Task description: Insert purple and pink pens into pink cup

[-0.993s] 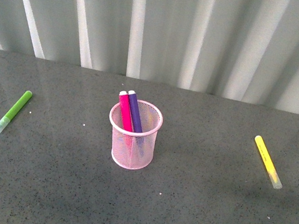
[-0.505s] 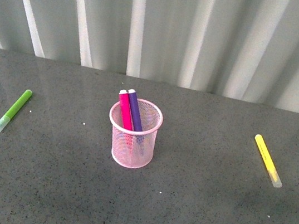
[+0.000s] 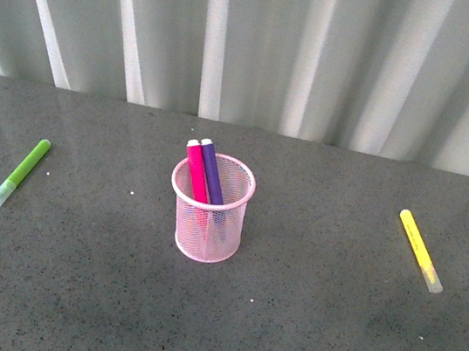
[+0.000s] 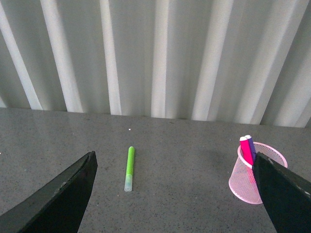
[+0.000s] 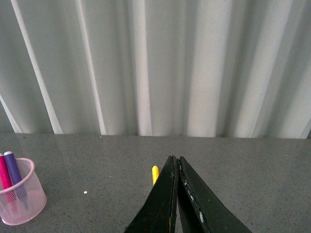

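Note:
The pink cup [image 3: 209, 216] stands upright mid-table with the hot pink pen [image 3: 196, 175] and the purple pen [image 3: 212, 172] leaning inside it, tops above the rim. Neither arm shows in the front view. In the left wrist view the cup [image 4: 248, 182] with both pens [image 4: 247, 148] sits beside one finger of my left gripper [image 4: 175, 170], whose jaws stand wide open and empty. My right gripper [image 5: 175, 160] is shut with nothing between its fingers; the cup [image 5: 22, 204] lies well off to its side.
A lime green marker [image 3: 20, 173] lies at the table's left, also seen in the left wrist view [image 4: 129, 168]. A yellow marker [image 3: 420, 251] lies at the right, its tip [image 5: 155, 173] peeking from behind the right fingers. A pleated white curtain [image 3: 254, 46] backs the table.

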You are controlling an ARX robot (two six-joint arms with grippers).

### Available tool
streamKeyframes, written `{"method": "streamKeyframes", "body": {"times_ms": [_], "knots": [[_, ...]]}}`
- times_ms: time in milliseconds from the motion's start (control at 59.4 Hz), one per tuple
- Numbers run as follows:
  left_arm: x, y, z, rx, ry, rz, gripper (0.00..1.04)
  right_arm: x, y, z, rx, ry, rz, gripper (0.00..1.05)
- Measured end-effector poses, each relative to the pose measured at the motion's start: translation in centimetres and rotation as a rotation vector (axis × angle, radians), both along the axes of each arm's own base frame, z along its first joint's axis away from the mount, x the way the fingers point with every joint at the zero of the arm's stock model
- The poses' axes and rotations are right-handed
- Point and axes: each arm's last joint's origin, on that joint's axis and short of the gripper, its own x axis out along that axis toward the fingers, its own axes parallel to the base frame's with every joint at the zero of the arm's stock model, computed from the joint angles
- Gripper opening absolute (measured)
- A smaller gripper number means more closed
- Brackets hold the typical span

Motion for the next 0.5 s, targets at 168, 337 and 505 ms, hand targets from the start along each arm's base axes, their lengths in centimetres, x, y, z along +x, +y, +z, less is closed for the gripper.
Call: {"method": "streamKeyframes", "body": {"times_ms": [168,337,505], "knots": [[0.0,0.0,0.0,0.000,0.000,0.000,0.98,-0.5,0.0,-0.1,0.000,0.010,0.000,0.03],[0.0,0.0,0.0,0.000,0.000,0.000,0.98,-1.3,0.0,-0.3,0.000,0.003,0.000,0.03],[0.0,0.0,0.0,0.000,-0.001,0.000,0.98,-1.3,0.0,-0.3,0.000,0.005,0.000,0.03]]}}
